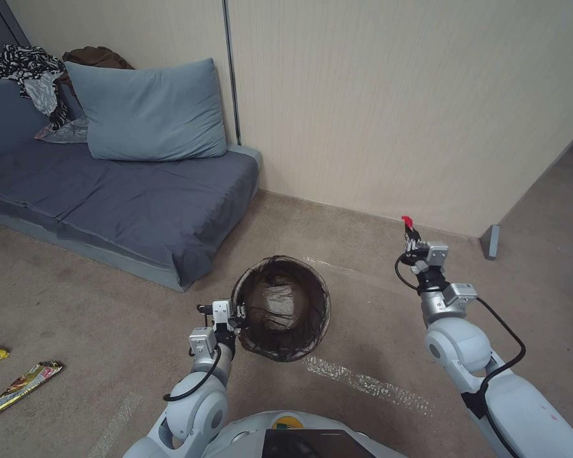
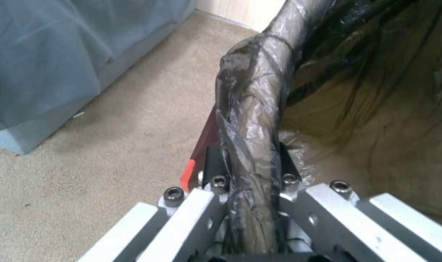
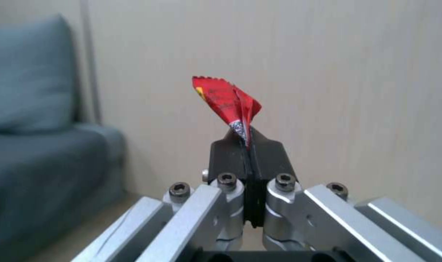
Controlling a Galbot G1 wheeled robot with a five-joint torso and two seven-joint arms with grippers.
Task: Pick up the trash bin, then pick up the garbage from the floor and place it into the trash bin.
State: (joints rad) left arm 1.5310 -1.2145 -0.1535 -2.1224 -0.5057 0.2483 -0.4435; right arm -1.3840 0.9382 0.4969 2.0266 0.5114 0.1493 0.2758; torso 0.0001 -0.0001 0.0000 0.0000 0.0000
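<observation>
The trash bin (image 1: 281, 308), round with a dark brown bag liner, sits just in front of me in the head view. My left gripper (image 1: 237, 316) is shut on its near-left rim; the left wrist view shows the bag-wrapped rim (image 2: 252, 120) pinched between the fingers. Off to the right my right gripper (image 1: 412, 235) is raised and shut on a small red wrapper (image 1: 407, 221), whose crumpled end (image 3: 228, 100) sticks out beyond the fingertips in the right wrist view. More garbage, yellow snack wrappers (image 1: 20, 387), lies on the carpet at far left.
A grey-blue sofa (image 1: 121, 197) with a cushion (image 1: 149, 111) stands at the back left, close to the bin. A beige wall (image 1: 394, 108) runs behind. A strip of clear plastic film (image 1: 362, 381) lies on the carpet in front of the bin.
</observation>
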